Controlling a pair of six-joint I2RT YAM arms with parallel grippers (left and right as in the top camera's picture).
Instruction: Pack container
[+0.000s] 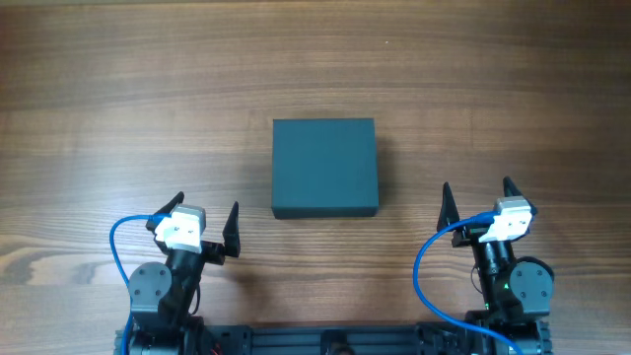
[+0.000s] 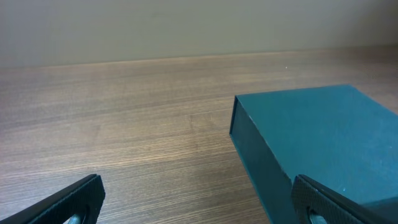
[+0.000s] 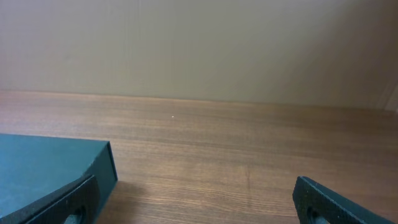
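left claw (image 1: 207,203) fingers apart, empty | right claw (image 1: 476,187) fingers apart, empty | container (image 1: 324,168) lid down, on desk (image 1: 118,99), ahead of and between both claws, untouched | risk: one-sided pry at flap probably shoves box, not opens it

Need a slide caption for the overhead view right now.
Closed teal container centred on the wooden table; left tool and right tool both open, clear of it.

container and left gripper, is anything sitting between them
Nothing. The overhead view shows only bare wooden table between the open left gripper and the container.
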